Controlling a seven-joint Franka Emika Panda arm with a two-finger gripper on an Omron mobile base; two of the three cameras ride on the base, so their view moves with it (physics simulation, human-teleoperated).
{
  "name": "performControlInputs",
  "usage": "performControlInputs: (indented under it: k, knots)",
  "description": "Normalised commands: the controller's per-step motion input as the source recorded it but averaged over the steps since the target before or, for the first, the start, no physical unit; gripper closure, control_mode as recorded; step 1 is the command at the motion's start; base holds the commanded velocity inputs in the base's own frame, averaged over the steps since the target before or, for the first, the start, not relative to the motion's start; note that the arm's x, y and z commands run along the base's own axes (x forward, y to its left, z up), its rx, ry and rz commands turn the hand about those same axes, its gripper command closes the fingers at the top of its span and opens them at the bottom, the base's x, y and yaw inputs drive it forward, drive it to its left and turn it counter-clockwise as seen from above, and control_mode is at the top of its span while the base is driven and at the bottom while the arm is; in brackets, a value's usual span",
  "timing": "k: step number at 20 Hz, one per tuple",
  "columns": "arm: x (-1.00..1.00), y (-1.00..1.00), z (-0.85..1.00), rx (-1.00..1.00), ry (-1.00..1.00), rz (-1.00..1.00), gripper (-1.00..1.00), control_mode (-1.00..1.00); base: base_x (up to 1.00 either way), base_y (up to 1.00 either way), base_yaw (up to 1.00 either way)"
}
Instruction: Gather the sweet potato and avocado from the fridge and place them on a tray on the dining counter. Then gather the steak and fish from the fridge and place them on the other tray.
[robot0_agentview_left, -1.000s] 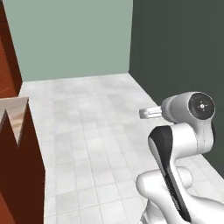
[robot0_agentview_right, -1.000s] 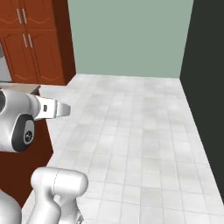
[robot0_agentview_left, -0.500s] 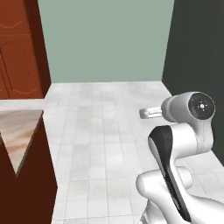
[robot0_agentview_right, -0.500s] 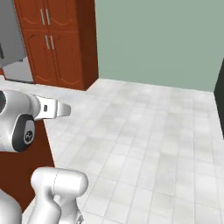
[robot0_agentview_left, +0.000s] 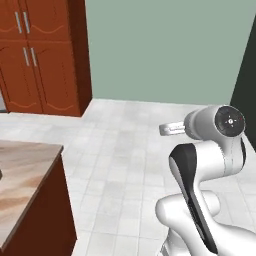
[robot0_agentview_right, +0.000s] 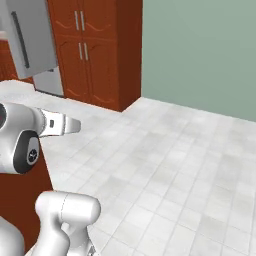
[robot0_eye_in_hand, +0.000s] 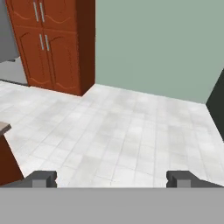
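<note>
Gripper (robot0_eye_in_hand: 111, 178) spread wide and empty above pale floor tiles (robot0_eye_in_hand: 118, 131), facing red-brown wooden cabinets (robot0_eye_in_hand: 52, 43) and a green wall (robot0_eye_in_hand: 157, 43), with the silver-grey fridge (robot0_agentview_right: 30, 42) standing left of the cabinets and a corner of the dining counter (robot0_agentview_left: 25, 175) at left.

The fridge (robot0_agentview_right: 31, 47) is running off the top and left edges in the right base view, beside the wooden cabinets (robot0_agentview_right: 95, 50), themselves getting clipped at the top. The table (robot0_agentview_left: 25, 175) is getting cut by the left and bottom edges in the left base view, its far stretch lying out of frame.
</note>
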Motion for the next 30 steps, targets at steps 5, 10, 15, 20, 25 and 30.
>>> performControlInputs:
  k: [5,10,15,20,25,30]
  knots:
    - [0.0,0.0,0.0,0.0,0.0,0.0,-1.0,1.0,1.0,-0.48,0.36]
    - [0.0,0.0,0.0,0.0,0.0,0.0,-1.0,1.0,1.0,-0.49,0.35]
    - [0.0,0.0,0.0,0.0,0.0,0.0,-1.0,1.0,1.0,-0.46,0.37]
    - [0.0,0.0,0.0,0.0,0.0,0.0,-1.0,1.0,1.0,-0.45,0.37]
    - [0.0,0.0,0.0,0.0,0.0,0.0,-1.0,1.0,1.0,-0.41,0.37]
    - [0.0,0.0,0.0,0.0,0.0,0.0,-1.0,1.0,1.0,-0.18,0.43]
